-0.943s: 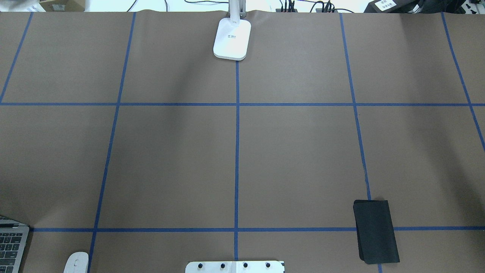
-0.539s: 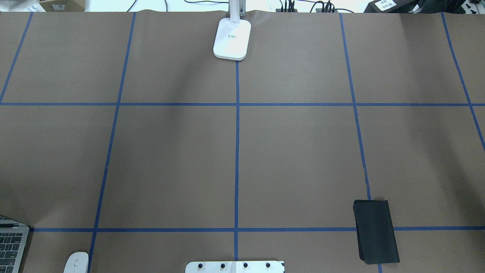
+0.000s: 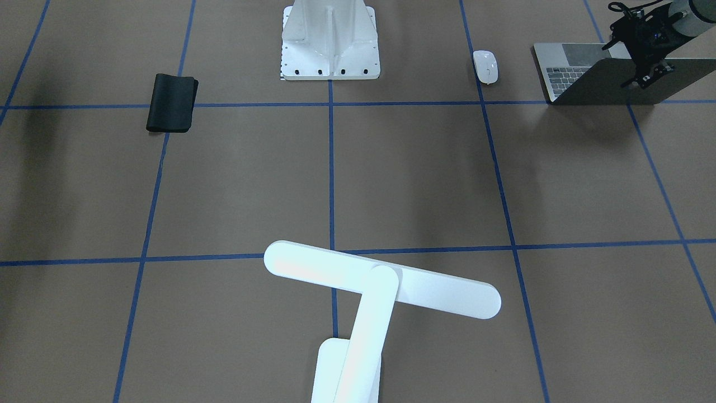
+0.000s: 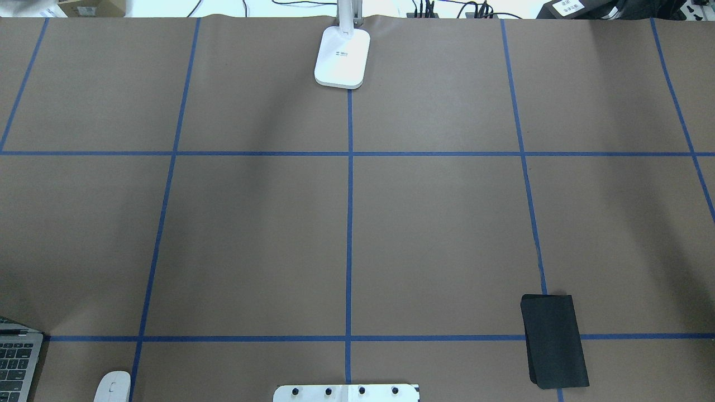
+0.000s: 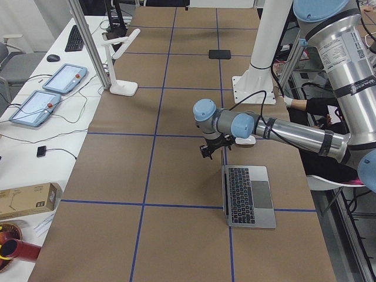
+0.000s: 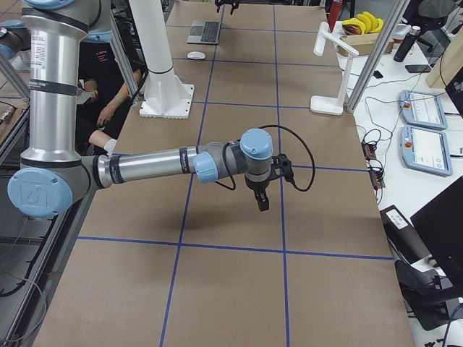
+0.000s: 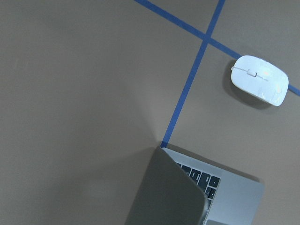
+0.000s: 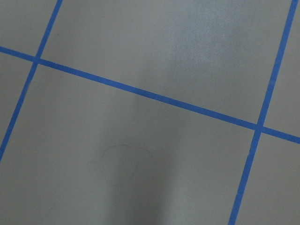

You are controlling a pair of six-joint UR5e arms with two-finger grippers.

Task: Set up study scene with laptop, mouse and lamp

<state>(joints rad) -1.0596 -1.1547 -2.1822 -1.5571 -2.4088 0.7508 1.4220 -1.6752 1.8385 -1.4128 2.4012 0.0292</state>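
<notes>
The laptop (image 3: pixel 593 75) stands open at the table's near-left corner; it also shows in the overhead view (image 4: pixel 17 363) and the left wrist view (image 7: pixel 187 197). The white mouse (image 3: pixel 485 66) lies beside it, toward the pedestal, and shows in the left wrist view (image 7: pixel 260 80). The white lamp (image 3: pixel 380 280) stands at the far middle edge, its base (image 4: pixel 342 57) on the centre tape line. My left gripper (image 3: pixel 637 81) hovers above the laptop's lid edge; it is open. My right gripper (image 6: pixel 262 204) hangs over bare table at the right end; it is open.
A black flat pad (image 4: pixel 554 341) lies near right. The white bolted pedestal (image 3: pixel 330 42) stands at the near middle. Brown paper with blue tape grid (image 4: pixel 349 223) covers the table. Tablets and cables (image 5: pixel 47 94) lie beyond the far edge.
</notes>
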